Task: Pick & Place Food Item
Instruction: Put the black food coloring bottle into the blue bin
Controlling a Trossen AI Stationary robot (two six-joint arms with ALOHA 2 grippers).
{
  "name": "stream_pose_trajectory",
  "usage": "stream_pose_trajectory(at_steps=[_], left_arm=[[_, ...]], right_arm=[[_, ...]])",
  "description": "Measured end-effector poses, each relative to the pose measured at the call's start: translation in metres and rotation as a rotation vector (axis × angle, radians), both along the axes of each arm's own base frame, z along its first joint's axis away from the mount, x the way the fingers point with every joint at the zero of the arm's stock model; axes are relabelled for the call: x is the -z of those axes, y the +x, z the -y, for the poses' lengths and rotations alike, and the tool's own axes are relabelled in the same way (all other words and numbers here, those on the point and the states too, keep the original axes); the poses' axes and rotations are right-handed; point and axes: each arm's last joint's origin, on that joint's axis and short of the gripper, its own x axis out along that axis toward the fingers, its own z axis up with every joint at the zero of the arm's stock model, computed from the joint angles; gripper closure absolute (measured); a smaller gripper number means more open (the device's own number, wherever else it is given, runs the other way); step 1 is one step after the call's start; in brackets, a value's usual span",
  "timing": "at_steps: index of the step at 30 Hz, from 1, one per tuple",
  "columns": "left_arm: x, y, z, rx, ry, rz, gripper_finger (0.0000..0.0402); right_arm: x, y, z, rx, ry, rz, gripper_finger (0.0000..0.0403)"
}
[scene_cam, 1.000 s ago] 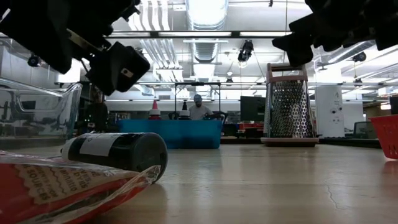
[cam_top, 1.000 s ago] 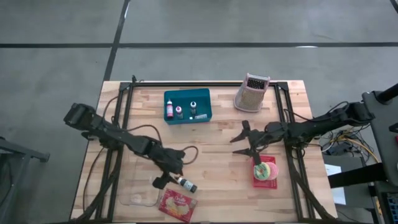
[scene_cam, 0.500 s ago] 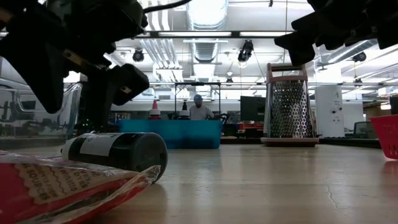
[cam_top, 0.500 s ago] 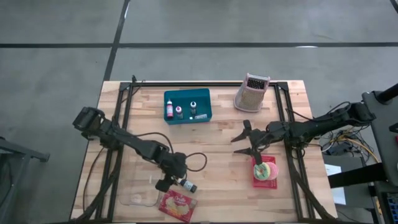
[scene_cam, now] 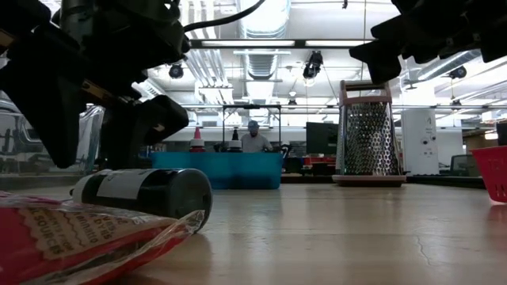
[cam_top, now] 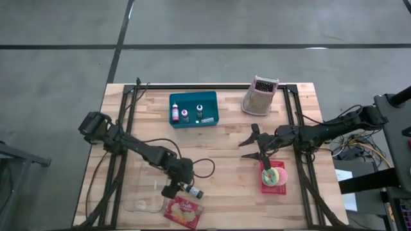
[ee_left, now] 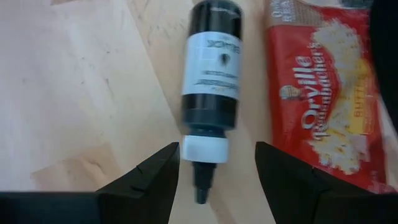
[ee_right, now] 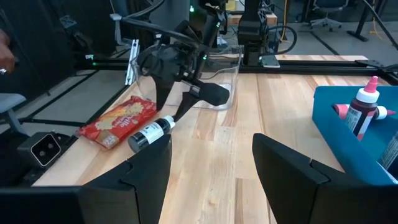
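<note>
A dark bottle (ee_left: 211, 74) with a white label lies on its side near the table's front. Its white nozzle end (ee_left: 203, 155) points at my left gripper (ee_left: 214, 180). That gripper is open and points steeply down, with one finger on each side of the nozzle, touching nothing. A red popcorn bag (cam_top: 183, 212) lies flat beside the bottle (cam_top: 191, 190), nearer the front edge. My right gripper (cam_top: 253, 144) hangs open above the table's right half, just behind a red basket (cam_top: 274, 176) of food items.
A clear glass container (cam_top: 142, 200) stands left of the popcorn bag. At the back are a blue bin (cam_top: 193, 109) with small bottles and a metal grater (cam_top: 259, 95). Bare wood lies between the two grippers. A person shows in the room beyond (scene_cam: 252, 138).
My left gripper has sunk toward the table and moved a little toward the near edge. It has tipped more steeply downward and come down around the bottle's nozzle end, its fingers still apart.
</note>
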Motion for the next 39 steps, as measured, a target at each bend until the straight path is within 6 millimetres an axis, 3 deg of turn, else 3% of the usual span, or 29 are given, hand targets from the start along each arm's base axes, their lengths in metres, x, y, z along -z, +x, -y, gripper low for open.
stream_pose_trajectory(at_steps=[18,31,39], left_arm=[[0.002,0.0,0.001,0.0,-0.012,-0.013,0.0186],[0.02,0.012,0.005,-0.028,0.026,-0.081,0.0187],[0.022,0.012,0.005,-0.011,0.046,-0.08,0.0227]], right_arm=[[0.0,0.0,0.0,0.0,0.0,0.0,0.0184],[0.0,0.0,0.0,0.001,0.0,-0.001,0.0184],[0.0,0.0,0.0,0.001,0.0,-0.003,0.0184]])
